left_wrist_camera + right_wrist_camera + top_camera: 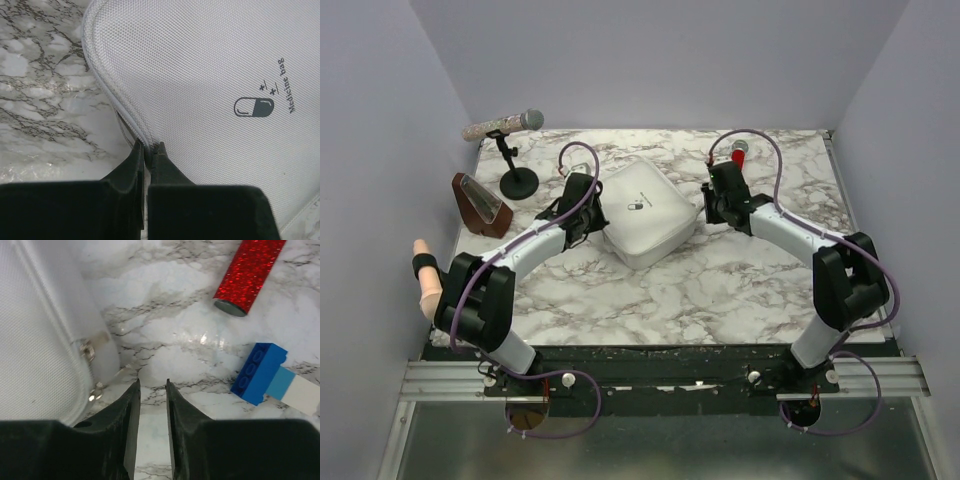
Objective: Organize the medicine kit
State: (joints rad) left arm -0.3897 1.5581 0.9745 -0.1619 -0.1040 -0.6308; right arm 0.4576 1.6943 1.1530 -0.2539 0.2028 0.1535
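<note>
The medicine kit [645,213] is a white fabric case with a pill mark and rounded corners, lying closed in the middle of the marble table. In the left wrist view the kit [210,75] fills the right side. My left gripper [148,146] is shut on its piped left edge; from above, the left gripper [595,222] sits at that side. My right gripper [152,382] stands open over bare marble, just right of the kit [35,340] and its metal zipper pulls [89,351], with nothing between the fingers. The overhead view puts the right gripper [708,205] at the kit's right corner.
A red glitter cylinder [250,270] and a blue-and-white brick [265,375] lie to the right of my right gripper. A microphone on a small stand [505,125] and a brown wedge-shaped object [480,205] stand at the back left. A skin-coloured finger model [425,275] is at the left edge.
</note>
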